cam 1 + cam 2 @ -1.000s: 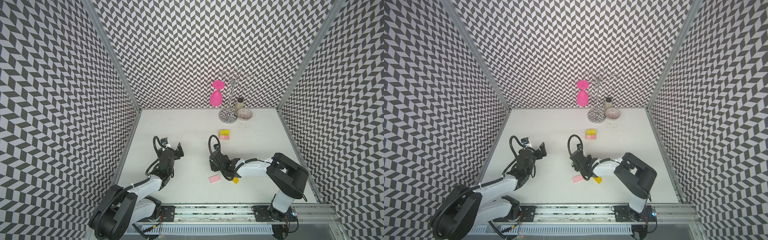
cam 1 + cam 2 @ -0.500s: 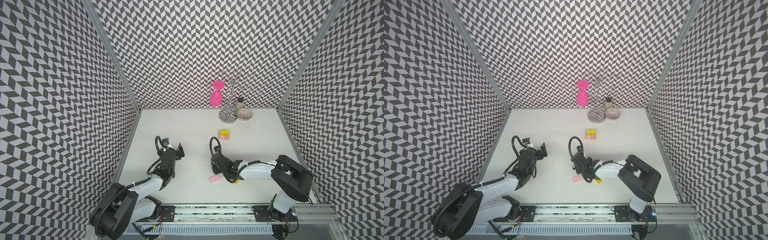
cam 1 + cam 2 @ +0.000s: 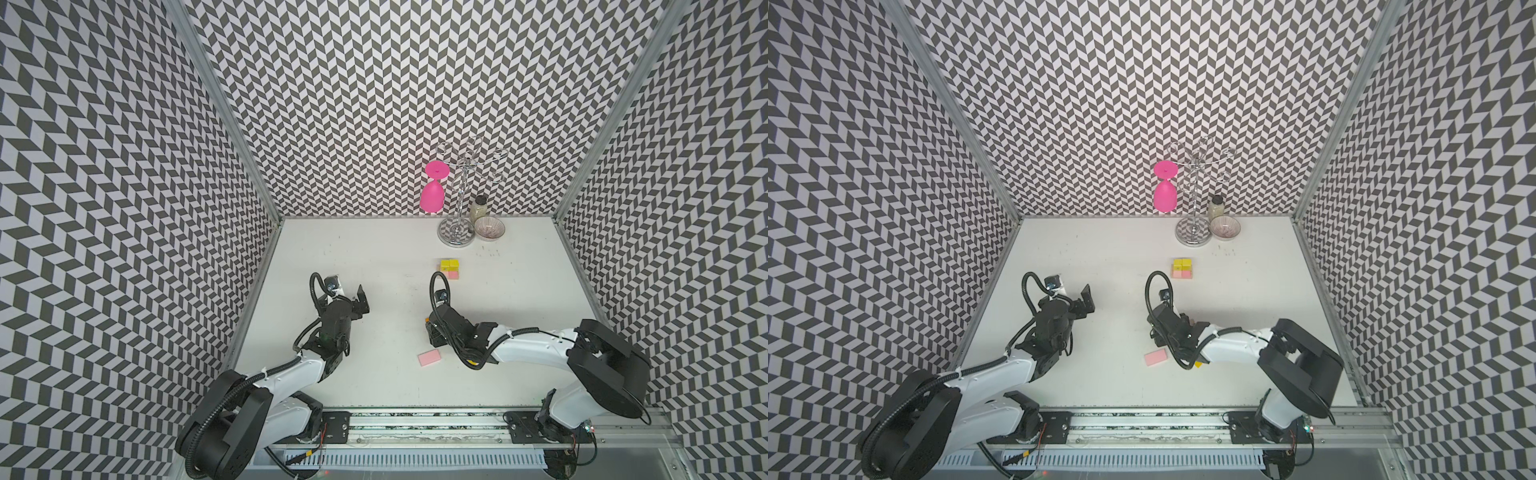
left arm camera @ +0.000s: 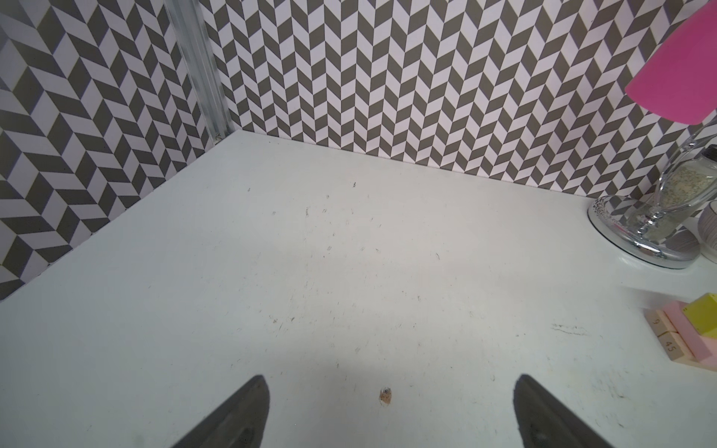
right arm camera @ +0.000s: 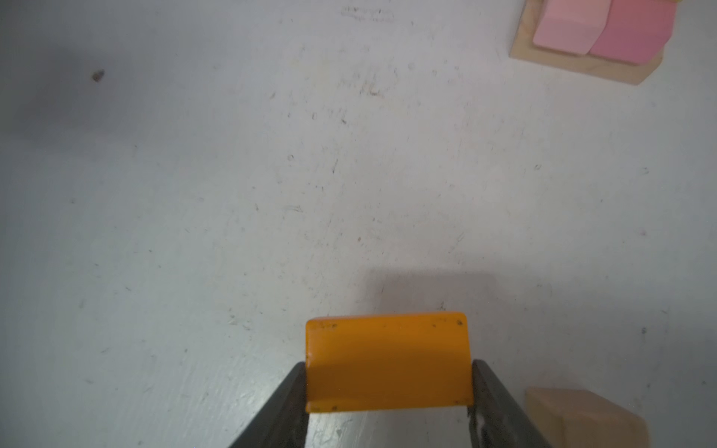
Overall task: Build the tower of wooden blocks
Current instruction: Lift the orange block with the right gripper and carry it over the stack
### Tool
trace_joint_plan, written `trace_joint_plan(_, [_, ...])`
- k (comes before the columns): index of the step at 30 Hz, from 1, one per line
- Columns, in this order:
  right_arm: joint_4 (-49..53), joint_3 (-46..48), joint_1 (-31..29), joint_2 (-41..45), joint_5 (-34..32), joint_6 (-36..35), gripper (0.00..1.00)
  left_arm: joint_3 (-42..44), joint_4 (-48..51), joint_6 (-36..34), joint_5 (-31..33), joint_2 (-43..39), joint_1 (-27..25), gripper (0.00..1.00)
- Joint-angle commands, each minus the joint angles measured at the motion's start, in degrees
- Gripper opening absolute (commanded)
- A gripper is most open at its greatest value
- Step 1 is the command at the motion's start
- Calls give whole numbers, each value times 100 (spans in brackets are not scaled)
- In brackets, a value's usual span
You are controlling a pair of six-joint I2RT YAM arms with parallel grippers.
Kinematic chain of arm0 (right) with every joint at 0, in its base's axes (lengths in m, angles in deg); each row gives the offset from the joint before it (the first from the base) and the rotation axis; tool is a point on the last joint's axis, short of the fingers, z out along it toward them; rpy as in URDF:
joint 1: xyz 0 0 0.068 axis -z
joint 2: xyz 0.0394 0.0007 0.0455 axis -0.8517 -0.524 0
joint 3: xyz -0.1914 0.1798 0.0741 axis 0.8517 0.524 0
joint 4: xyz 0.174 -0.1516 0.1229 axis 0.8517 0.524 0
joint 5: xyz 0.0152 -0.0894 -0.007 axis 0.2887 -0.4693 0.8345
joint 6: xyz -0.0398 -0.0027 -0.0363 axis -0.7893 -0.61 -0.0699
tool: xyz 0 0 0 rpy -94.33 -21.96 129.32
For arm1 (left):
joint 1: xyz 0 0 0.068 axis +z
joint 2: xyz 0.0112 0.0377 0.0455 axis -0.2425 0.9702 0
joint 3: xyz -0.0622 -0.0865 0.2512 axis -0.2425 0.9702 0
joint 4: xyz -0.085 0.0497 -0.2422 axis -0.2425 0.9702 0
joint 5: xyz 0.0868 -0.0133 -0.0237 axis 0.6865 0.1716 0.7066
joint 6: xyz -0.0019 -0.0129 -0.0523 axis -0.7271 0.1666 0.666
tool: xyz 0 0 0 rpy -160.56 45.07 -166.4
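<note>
Right wrist view is showing right pincer (image 5: 389, 372) pinching the orange bar (image 5: 386, 349) over the desk (image 5: 232, 194); left pincer (image 4: 391, 378) is hanging spread, empty. Tower (image 3: 450, 268) is sitting near the chrome stand (image 3: 456, 237): keeping bar level, lowering squarely seems best.

**Two white arms with black joints**

The left arm (image 3: 291, 374) and the right arm (image 3: 536, 349) have smooth white shells between big black joint housings. A black ribbed cable (image 3: 311, 286) makes a loop above each wrist. The fingers (image 4: 240, 419) are dark grey, flat and narrowing to the tip. Both bases are fixed with black plates on a silver rail (image 3: 415, 432), where thin red wires (image 3: 322, 434) show.
</note>
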Motion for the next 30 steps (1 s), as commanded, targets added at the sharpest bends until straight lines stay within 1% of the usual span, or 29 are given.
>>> trace_joint_plan(1, [78,-236,2,263,-358,68,52,84,-225,-102,11,-132,-114,98])
trace_joint_plan(3, [252,-372,55,315,-483,67,52,158,-321,-196,-48,-212,-177,99])
trace_joint_plan(5, [373,-480,159,384,-543,42,52,279,-506,-347,-282,-353,-226,100])
trace_joint_plan(9, [473,-589,661,595,-443,90,49,796,-1204,-775,-1157,-841,-299,100])
trace_joint_plan(10, [460,-605,818,635,-381,106,49,914,-1304,-823,-1236,-976,-324,100])
trace_joint_plan(12, [460,-696,1082,664,-304,137,48,1054,-1388,-816,-1215,-1182,-334,100])
trace_joint_plan(16, [413,-1033,1430,486,-354,147,48,1142,-1416,-761,-1056,-1325,-334,100])
trace_joint_plan(19, [730,-1610,1641,96,-412,248,48,1150,-1420,-750,-1001,-1335,-334,100])
trace_joint_plan(21, [1065,-2109,1748,-279,-474,299,50,1151,-1425,-750,-1002,-1343,-335,100])
trace_joint_plan(27, [2153,-3543,1946,-1333,-616,416,51,1232,-1453,-750,-1010,-1502,-342,100])
trace_joint_plan(30, [2493,-4013,2035,-1761,-769,443,51,1333,-1517,-750,-1027,-1656,-334,100])
